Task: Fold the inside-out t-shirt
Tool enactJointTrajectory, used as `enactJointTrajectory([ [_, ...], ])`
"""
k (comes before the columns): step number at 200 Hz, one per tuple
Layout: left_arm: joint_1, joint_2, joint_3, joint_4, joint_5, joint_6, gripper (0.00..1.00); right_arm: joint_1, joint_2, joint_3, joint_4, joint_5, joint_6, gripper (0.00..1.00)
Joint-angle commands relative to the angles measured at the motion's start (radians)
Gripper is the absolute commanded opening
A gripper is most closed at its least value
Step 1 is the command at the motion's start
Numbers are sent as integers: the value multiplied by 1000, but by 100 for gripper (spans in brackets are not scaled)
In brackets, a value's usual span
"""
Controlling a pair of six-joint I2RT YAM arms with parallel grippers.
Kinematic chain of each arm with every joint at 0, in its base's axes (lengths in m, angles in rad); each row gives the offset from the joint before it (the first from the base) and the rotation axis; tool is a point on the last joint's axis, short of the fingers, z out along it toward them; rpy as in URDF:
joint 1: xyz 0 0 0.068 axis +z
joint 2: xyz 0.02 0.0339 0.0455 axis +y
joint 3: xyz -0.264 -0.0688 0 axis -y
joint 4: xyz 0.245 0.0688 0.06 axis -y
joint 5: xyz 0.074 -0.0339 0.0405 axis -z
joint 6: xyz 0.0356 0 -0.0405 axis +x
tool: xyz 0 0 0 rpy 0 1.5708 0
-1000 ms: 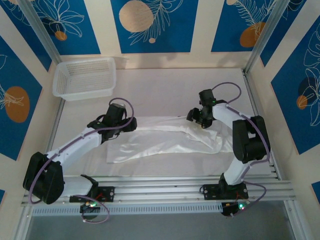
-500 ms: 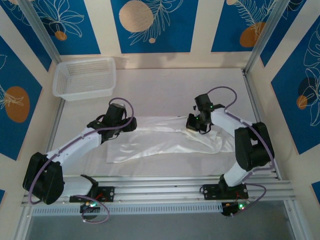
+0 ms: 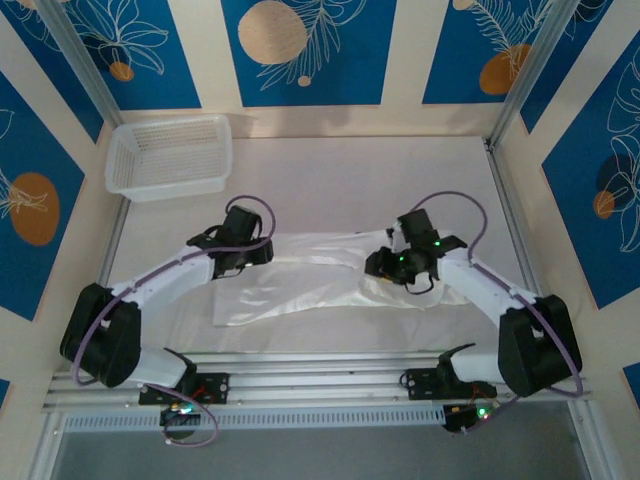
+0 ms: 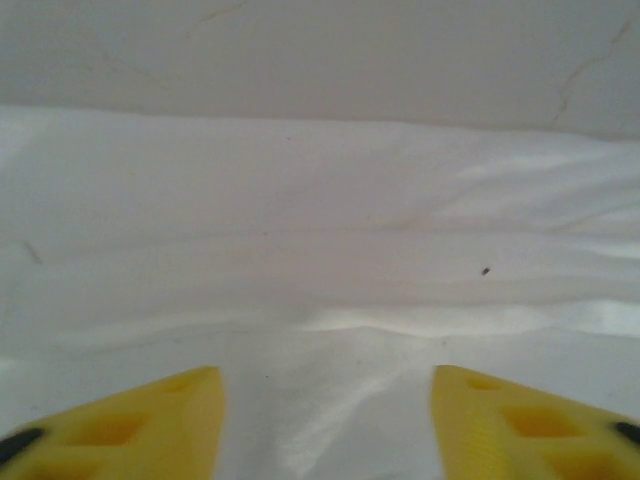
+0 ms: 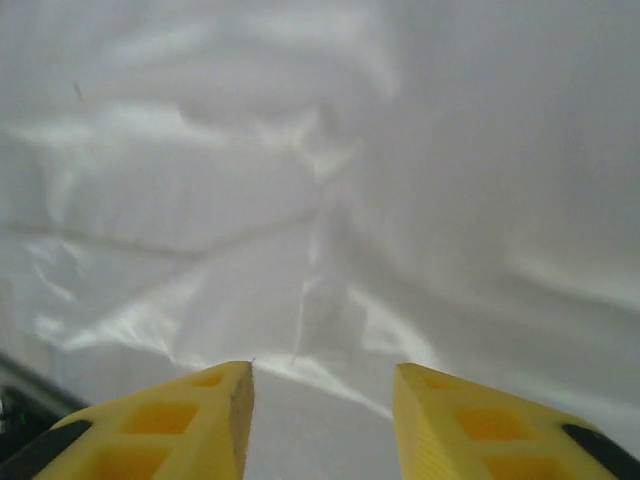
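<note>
Inside-out t-shirt: lies as a long crumpled band across the middle of the bench, running from toward the near-left up to the right side. White on a pale bench cover, so its outline is hard to trace. Can't make out sleeves, collar or tag. Both wrists hide the cloth beneath them. Left gripper hovers above the band's left end. In the left wrist view the gripper is released, yellow fingers well apart, with a low ridge of shirt between them. A small dark speck shows on the cloth there, can't tell what it is. Right gripper hovers above a bunched lump at the right end. In its wrist view the claw is released too, and a raised crease of shirt runs up from the gap. Finger bases are cut off by the frame edge in both wrist views. White plastic mesh basket sits at the far-left corner, rectangular with an open lattice, well apart from the shirt. The fabric is thin, soft and heavily wrinkled.
</note>
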Motion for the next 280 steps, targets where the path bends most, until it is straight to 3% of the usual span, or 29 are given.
enactJointTrajectory([
  [1, -35, 49, 70, -24, -34, -4, 13, -72, -2, 32, 12, 140, 73, 30],
  [7, -41, 77, 94, -38, -55, -5, 0, -89, 18, 32, 15, 182, 85, 25],
  [21, -49, 152, 157, -79, -113, -12, 0, -125, 87, 44, -7, 255, 108, 9],
  [39, -51, 252, 230, -109, -162, -29, 0, -151, 169, 66, -31, 282, 85, 0],
  [66, -51, 401, 319, -124, -169, -41, 0, -173, 244, 64, -13, 262, 62, 0],
  [101, -53, 527, 357, -84, -74, -73, 0, -174, 323, 103, -37, 231, 55, 0],
  [141, -50, 695, 509, -94, -35, -74, 0, -124, 342, 130, -81, 197, 84, 0],
  [188, -23, 996, 938, -158, -13, -44, 0, 38, 315, -1, 119, -61, 300, 0],
  [222, -19, 1224, 1388, -290, 115, -15, 0, 294, 362, 32, 206, -34, 478, 0],
  [253, -19, 1239, 1460, -253, 151, -50, 0, 512, 427, 148, 245, 14, 614, 2],
  [280, -14, 1194, 1461, -233, 167, -53, 0, 621, 526, 324, 209, 41, 568, 0],
])
